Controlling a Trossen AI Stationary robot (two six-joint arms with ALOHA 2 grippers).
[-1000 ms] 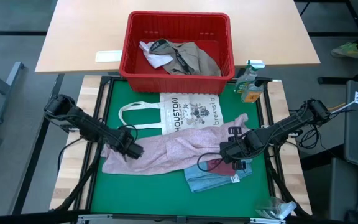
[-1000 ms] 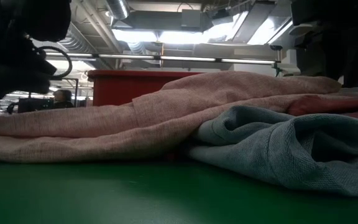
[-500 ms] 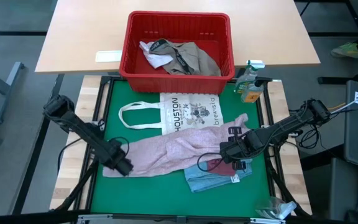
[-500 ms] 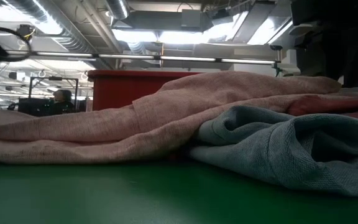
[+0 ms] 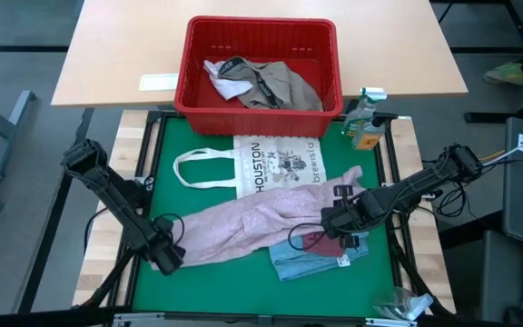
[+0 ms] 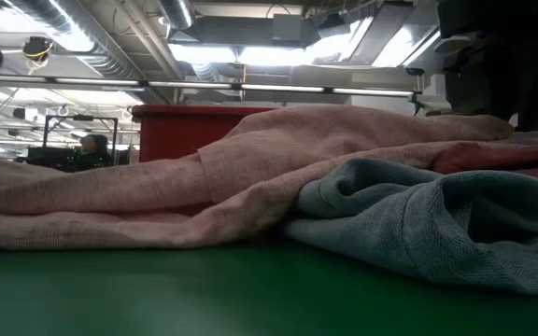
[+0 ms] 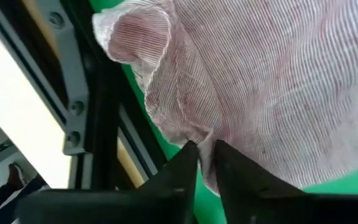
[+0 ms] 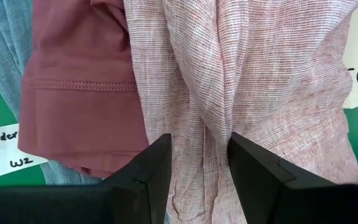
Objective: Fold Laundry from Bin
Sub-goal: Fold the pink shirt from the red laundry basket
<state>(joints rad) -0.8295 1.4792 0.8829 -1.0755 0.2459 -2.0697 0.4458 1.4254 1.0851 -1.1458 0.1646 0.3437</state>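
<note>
At the left edge of the green mat [image 5: 243,291], the left gripper [image 5: 167,258] sits low at the near-left end of the pale pink woven cloth garment [image 5: 252,221]. In the left wrist view its two dark fingers [image 7: 185,163] stand close together with a narrow gap, the cloth's edge touching their tips; whether they pinch the fabric or have let it go cannot be told. The pink garment lies stretched across the mat's middle, its far edge overlapping the flat white tote bag printed "HOUSTON" [image 5: 271,163]. Beyond the bag stands the red rectangular plastic basket with slotted sides [image 5: 260,34], holding white and khaki-grey cloth pieces [image 5: 266,82]. Toward the right, the pink garment's end drapes over a maroon cloth piece [image 5: 320,243], which lies on a light blue cloth piece [image 5: 302,265]. The right gripper [image 5: 341,221] hovers there, its fingers [image 8: 145,174] spread apart with a bunched fold of pink fabric below them, not grasping it.
</note>
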